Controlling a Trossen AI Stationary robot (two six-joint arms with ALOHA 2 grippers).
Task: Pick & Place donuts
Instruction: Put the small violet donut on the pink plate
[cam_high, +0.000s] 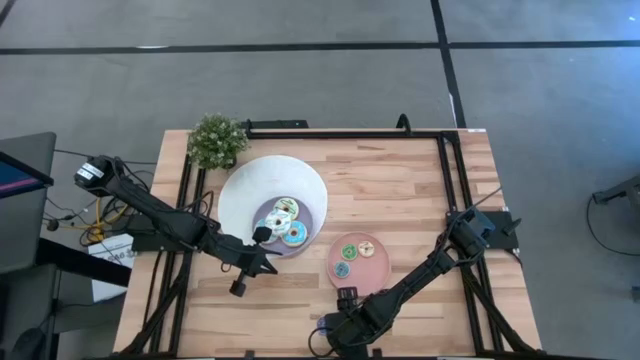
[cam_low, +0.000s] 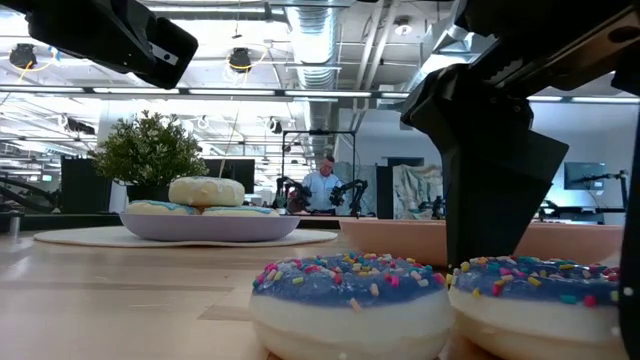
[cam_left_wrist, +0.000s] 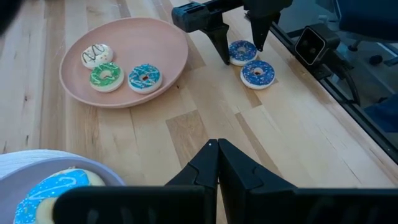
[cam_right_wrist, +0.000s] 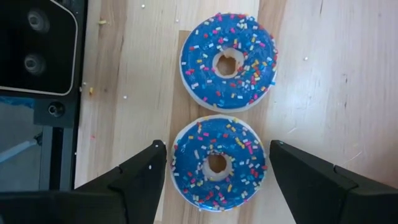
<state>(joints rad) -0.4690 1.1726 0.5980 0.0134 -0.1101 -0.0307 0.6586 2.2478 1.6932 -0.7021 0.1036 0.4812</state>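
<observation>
Two blue-iced donuts with sprinkles lie flat on the wooden table, side by side near its front edge. My right gripper (cam_right_wrist: 217, 147) points down over one donut (cam_right_wrist: 217, 164), open, with a finger on either side and a small gap to each. The other donut (cam_right_wrist: 227, 60) lies just beyond. In the left wrist view the same gripper (cam_left_wrist: 240, 47) straddles the farther donut (cam_left_wrist: 241, 52). My left gripper (cam_left_wrist: 217, 147) is shut on nothing and hovers in front of the bowl.
A pink plate (cam_left_wrist: 169, 45) just beyond the blue pair carries a white, a green and a teal donut. A lilac bowl on a big round white mat holds more donuts at the middle left. A potted plant (cam_high: 216, 140) stands at the far left corner.
</observation>
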